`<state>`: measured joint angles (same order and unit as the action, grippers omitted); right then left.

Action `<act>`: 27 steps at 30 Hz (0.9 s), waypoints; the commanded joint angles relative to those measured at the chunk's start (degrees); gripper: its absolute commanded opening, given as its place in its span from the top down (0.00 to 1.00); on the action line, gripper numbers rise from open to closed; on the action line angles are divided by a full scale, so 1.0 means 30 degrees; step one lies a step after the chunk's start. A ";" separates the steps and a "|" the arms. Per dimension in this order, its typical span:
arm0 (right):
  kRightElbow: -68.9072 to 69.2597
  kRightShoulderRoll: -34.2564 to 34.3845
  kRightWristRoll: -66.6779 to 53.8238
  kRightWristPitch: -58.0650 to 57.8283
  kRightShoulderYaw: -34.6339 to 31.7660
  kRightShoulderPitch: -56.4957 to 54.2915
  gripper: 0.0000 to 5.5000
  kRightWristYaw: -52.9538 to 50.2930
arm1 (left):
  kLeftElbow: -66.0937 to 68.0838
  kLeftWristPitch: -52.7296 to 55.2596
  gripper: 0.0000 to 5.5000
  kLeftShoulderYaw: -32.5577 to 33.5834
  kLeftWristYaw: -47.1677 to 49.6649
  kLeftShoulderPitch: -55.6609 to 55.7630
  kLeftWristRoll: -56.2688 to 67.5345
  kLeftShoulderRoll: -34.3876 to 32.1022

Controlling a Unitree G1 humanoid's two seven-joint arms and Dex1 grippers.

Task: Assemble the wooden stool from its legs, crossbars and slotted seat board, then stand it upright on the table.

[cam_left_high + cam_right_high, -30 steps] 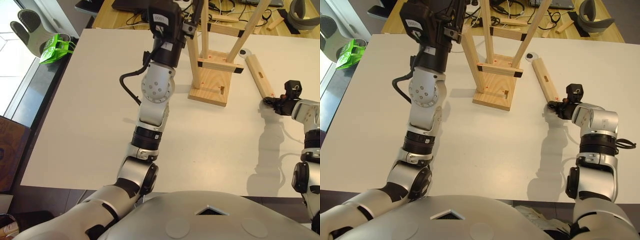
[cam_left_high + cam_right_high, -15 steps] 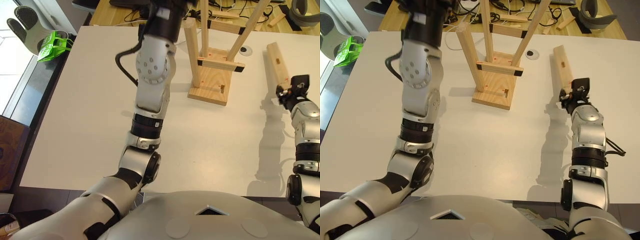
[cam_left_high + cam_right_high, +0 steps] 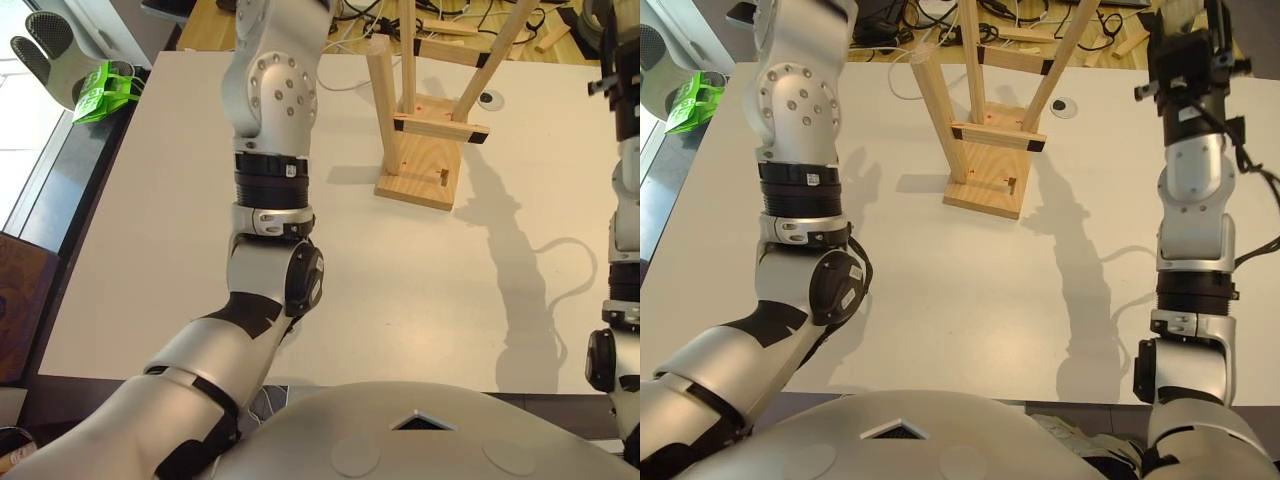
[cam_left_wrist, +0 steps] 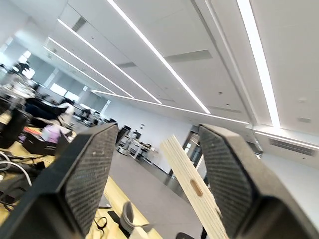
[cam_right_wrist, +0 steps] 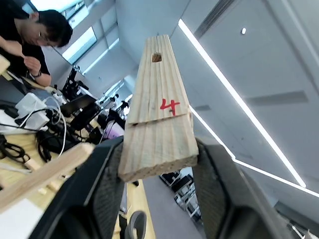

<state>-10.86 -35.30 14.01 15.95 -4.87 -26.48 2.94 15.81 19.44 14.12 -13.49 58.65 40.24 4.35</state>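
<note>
The half-built stool stands upside down on the white table [image 3: 150, 250]: its slotted seat board [image 3: 415, 175] lies flat, and legs [image 3: 384, 110] rise from it, joined by a crossbar [image 3: 440, 127] with black ends. My right arm [image 3: 1193, 180] is raised high at the table's right side. In the right wrist view my right gripper [image 5: 157, 167] is shut on a loose wooden leg [image 5: 158, 114] marked with a red 4, pointing upward. My left arm [image 3: 270, 90] is also raised, left of the stool. My left gripper [image 4: 157, 184] is open and holds nothing; the held leg [image 4: 192, 186] shows far beyond it.
A small black round object [image 3: 487, 99] lies on the table to the right of the stool, by its far end. A green item [image 3: 105, 92] sits off the table's left edge. A wooden desk [image 3: 215, 25] with cables and loose wooden pieces [image 3: 448, 29] lies beyond the far edge.
My right gripper has lifted the wooden leg off the table and swung it high. My left arm has risen from beside the stool, its gripper now above the head views.
</note>
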 commanded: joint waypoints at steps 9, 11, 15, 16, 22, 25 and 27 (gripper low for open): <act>0.2016 0.1466 -0.3979 0.0480 0.1291 -0.4617 0.66 0.4509 | -0.1450 0.6642 0.45 0.0250 -0.3200 0.0435 0.5699 -0.0381; 0.2729 0.1815 -0.4549 -0.0154 0.1355 -0.4764 0.66 0.4977 | -0.1536 0.6533 0.45 0.0090 -0.3097 0.0344 0.5464 -0.0305; 0.4215 0.2437 -0.5305 -0.1320 0.1558 -0.4671 0.66 0.5688 | -0.1365 0.6043 0.45 -0.0258 -0.2842 0.0287 0.4781 -0.0139; 0.4556 0.2553 -0.5445 -0.1601 0.1624 -0.4585 0.66 0.5836 | -0.1393 0.5974 0.45 -0.0304 -0.2775 0.0266 0.4689 -0.0066; 0.5985 0.3284 -0.5908 -0.2812 0.2109 -0.4054 0.66 0.6617 | -0.1300 0.5405 0.45 -0.0132 -0.2120 0.0344 0.4399 0.0282; 0.6515 0.3549 -0.6233 -0.3419 0.2444 -0.3251 0.66 0.7125 | -0.1551 0.5312 0.45 0.0202 -0.2055 0.0383 0.4945 0.0437; 0.6651 0.3680 -0.6304 -0.3634 0.2485 -0.2962 0.66 0.7283 | -0.1596 0.5251 0.51 0.0524 -0.2071 0.0403 0.5338 0.0487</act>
<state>8.22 -24.80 -3.93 6.00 2.41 -35.96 24.17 11.72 35.28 14.82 -20.13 59.40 54.81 5.52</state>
